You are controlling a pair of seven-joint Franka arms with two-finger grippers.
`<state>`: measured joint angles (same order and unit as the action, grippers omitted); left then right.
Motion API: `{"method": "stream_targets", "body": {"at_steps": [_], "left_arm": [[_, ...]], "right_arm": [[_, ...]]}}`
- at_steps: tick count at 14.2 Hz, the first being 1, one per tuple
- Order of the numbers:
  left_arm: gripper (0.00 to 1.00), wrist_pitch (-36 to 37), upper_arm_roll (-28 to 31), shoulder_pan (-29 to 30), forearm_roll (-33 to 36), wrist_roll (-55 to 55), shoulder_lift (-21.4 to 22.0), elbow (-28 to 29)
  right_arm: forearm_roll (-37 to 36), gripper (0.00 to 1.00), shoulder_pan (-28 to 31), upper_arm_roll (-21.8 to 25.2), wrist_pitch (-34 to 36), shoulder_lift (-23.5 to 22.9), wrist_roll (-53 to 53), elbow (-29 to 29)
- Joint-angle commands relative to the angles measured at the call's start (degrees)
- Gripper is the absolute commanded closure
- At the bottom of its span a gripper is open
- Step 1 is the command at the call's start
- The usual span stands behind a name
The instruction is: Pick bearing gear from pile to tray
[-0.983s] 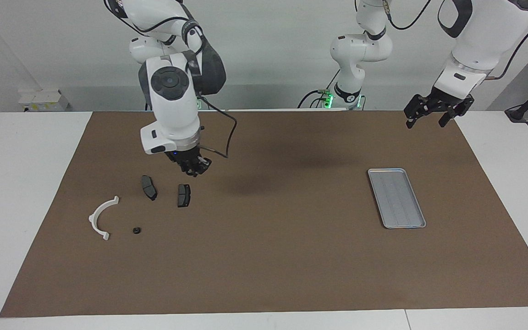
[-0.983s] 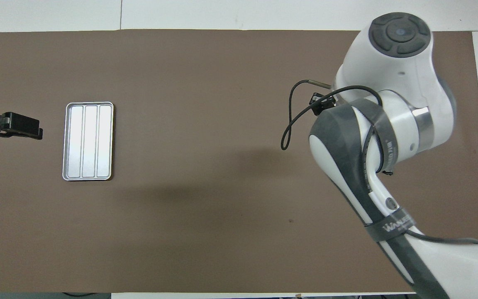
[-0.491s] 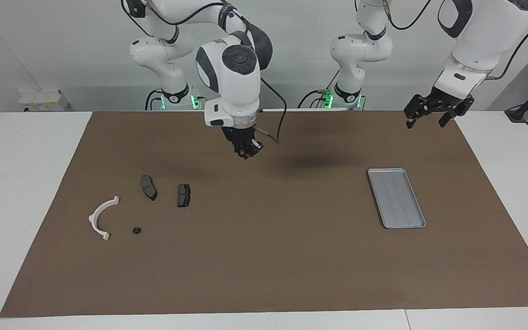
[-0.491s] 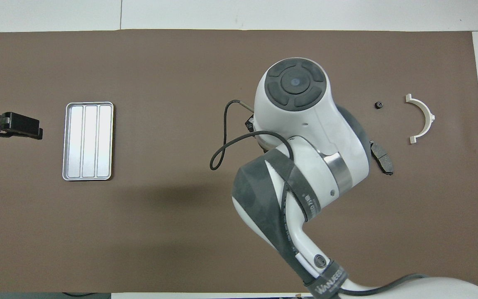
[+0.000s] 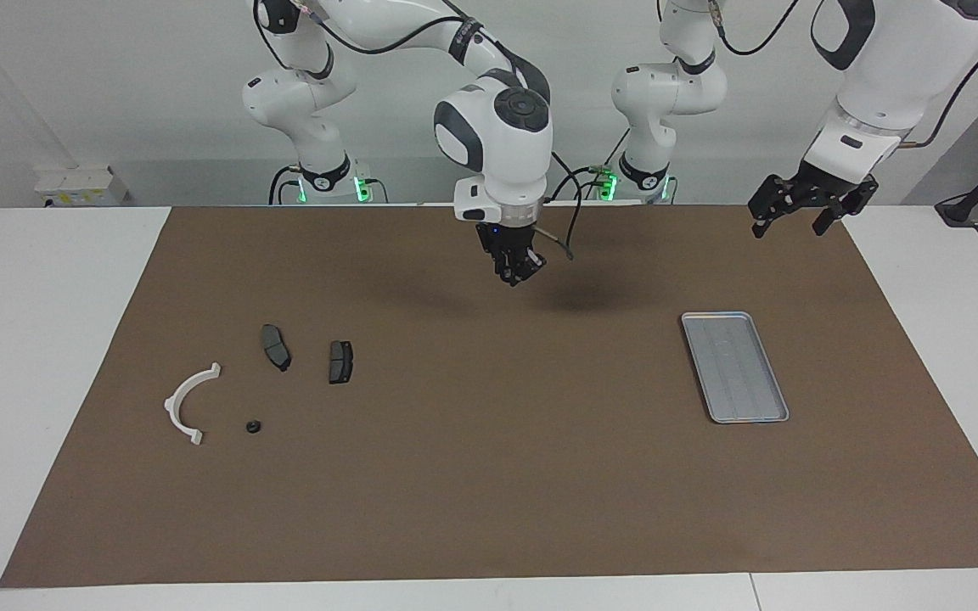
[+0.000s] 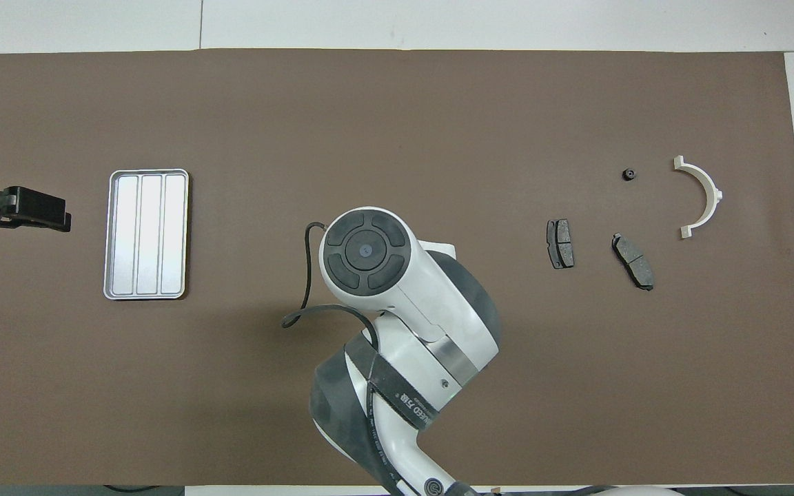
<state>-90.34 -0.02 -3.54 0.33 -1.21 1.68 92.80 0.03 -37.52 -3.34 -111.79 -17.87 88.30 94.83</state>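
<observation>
One small black round bearing gear [image 5: 254, 426] [image 6: 629, 174] lies in the pile beside a white half-ring [image 5: 177, 394] [image 6: 714, 193] and two dark brake pads [image 5: 275, 346] [image 5: 340, 361]. The light-grey tray [image 5: 735, 367] [image 6: 149, 234] lies toward the left arm's end and holds nothing. My right gripper [image 5: 516, 276] hangs part-open over bare mat between pile and tray. Whether a small part sits between its tips I cannot tell. In the overhead view its own wrist [image 6: 366, 251] hides it. My left gripper [image 5: 797, 216] [image 6: 59, 215] waits open, raised over the mat's edge beside the tray.
A brown mat [image 5: 489, 475] covers most of the white table. The pads also show in the overhead view [image 6: 560, 243] [image 6: 633, 251]. The right arm's cable [image 5: 559, 242] loops beside its wrist.
My right arm has swung from above the brake pads toward the tray's end, its gripper staying part-open; the pile is uncovered in the overhead view. The left arm has not moved.
</observation>
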Motion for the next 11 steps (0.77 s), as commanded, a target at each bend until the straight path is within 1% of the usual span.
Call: {"method": "stream_targets", "body": {"at_steps": [1,3,6,10,11], "left_arm": [[0.0,-0.3,0.6,-0.8,-0.7,-0.6,0.9,1.2],[0.0,-0.2,0.6,-0.7,-0.7,-0.6,0.9,1.2],[0.0,-0.7,0.6,-0.2,-0.7,-0.7,0.9,1.2],[0.0,-0.7,0.6,-0.5,-0.7,0.0,0.9,1.2],[0.0,-1.2,0.6,-0.6,-0.7,0.2,1.4,2.4]], "right_arm": [[1.0,1.0,-0.5,0.1,-5.7,0.3,1.1,5.0],[0.1,1.0,-1.1,0.1,-7.6,-2.3,1.3,5.4],[-3.0,1.0,-2.7,0.1,-13.2,-7.7,5.0,5.3],[-3.4,1.0,-3.1,0.2,-14.8,-9.3,5.4,5.2],[-3.4,1.0,-3.1,0.2,-15.9,-9.6,5.4,5.4]]}}
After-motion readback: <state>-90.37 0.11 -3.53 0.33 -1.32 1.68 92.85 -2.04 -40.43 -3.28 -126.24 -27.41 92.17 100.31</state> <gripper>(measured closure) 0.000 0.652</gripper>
